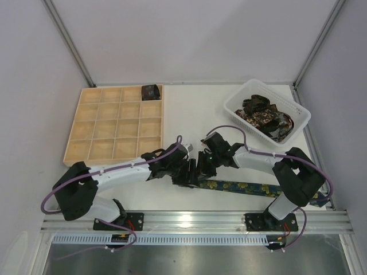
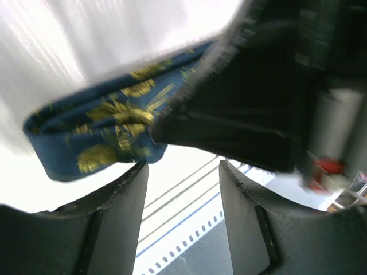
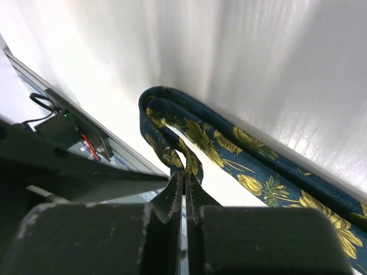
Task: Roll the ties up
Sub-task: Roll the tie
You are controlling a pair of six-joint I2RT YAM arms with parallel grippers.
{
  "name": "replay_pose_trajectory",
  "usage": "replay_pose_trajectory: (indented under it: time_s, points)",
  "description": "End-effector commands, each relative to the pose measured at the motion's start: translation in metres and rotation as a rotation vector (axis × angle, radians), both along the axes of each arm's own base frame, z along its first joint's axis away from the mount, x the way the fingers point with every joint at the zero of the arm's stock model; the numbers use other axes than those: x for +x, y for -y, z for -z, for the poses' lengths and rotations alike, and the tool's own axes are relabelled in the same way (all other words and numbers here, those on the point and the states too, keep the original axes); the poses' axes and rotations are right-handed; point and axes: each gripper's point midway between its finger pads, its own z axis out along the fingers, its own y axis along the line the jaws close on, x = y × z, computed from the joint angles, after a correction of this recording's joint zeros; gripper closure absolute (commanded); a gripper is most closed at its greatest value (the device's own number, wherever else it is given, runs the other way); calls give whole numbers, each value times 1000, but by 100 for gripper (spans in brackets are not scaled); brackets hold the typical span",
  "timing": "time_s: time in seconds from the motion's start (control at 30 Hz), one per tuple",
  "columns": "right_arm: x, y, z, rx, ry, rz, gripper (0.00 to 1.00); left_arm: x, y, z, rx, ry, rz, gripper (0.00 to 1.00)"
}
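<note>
The navy tie (image 1: 252,188) with yellow-green flowers lies flat along the near edge of the white bench (image 1: 195,109), running from the right arm's base toward the middle, where both arms meet over its end. There the end is doubled back on itself into a small loop. The right pincer (image 3: 184,183) is clamped tight on the fabric just behind that loop, its two fingers pressed together with the cloth between them. The left pincer (image 2: 182,189) faces it with jaws apart and nothing between them; the folded end of the tie sits just beyond its fingertips (image 2: 123,195), not touching them as far as the wrist view shows. More dark patterned ties (image 1: 261,114) are heaped in the white slotted basket (image 1: 302,110) at the far right. One rolled tie (image 1: 151,91) sits in the far right corner compartment of the wooden grid tray (image 1: 106,129) on the left
</note>
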Motion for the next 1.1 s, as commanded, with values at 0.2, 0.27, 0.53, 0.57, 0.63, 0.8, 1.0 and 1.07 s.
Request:
replay_pose_trajectory:
  time_s: [0.2, 0.27, 0.53, 0.57, 0.63, 0.8, 1.0, 1.07]
  points:
    - [4, 14, 26, -85, 19, -55, 100, 25, -13, -33, -56, 68, -75, 54]
    - [6, 15, 28, -88, 25, -56, 100, 28, -17, -29, -48, 59, -89, 61]
    - [15, 11, 16, -81, 72, -64, 100, 37, -22, -17, -26, 32, -98, 77]
    - [16, 11, 14, -85, 81, -72, 100, 38, -21, -16, -28, 29, -98, 77]
    - [18, 10, 11, -83, 90, -75, 100, 39, -20, -14, -26, 27, -98, 77]
    - [26, 7, 6, -80, 105, -75, 100, 40, -20, -9, -16, 17, -95, 76]
    - [28, 9, 16, -91, 88, -80, 100, 39, -22, 1, 1, 1, -94, 76]
    - [30, 10, 18, -91, 89, -83, 100, 41, -23, 4, 9, -6, -97, 76]
